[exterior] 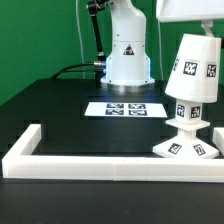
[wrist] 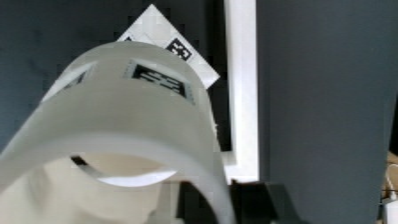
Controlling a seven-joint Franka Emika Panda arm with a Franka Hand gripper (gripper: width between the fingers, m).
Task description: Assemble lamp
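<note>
The lamp stands at the exterior view's right. Its tapered white shade (exterior: 192, 70) is tilted over the round bulb (exterior: 190, 113), which sits on the flat angular base (exterior: 185, 148). All carry square tags. My gripper (exterior: 197, 27) comes down from above onto the shade's narrow top end; most of it is cut off by the frame. In the wrist view the shade (wrist: 125, 120) fills much of the picture's left half, and a tagged corner of the base (wrist: 173, 42) shows beyond it. My gripper (wrist: 221, 205) is shut on the shade's thin wall, with one dark finger (wrist: 192, 205) on each side.
A low white rail (exterior: 100, 160) runs across the table and turns back at the exterior view's left; it also shows in the wrist view (wrist: 238, 100). The marker board (exterior: 125, 108) lies mid-table. The robot's white body (exterior: 127, 50) stands behind it.
</note>
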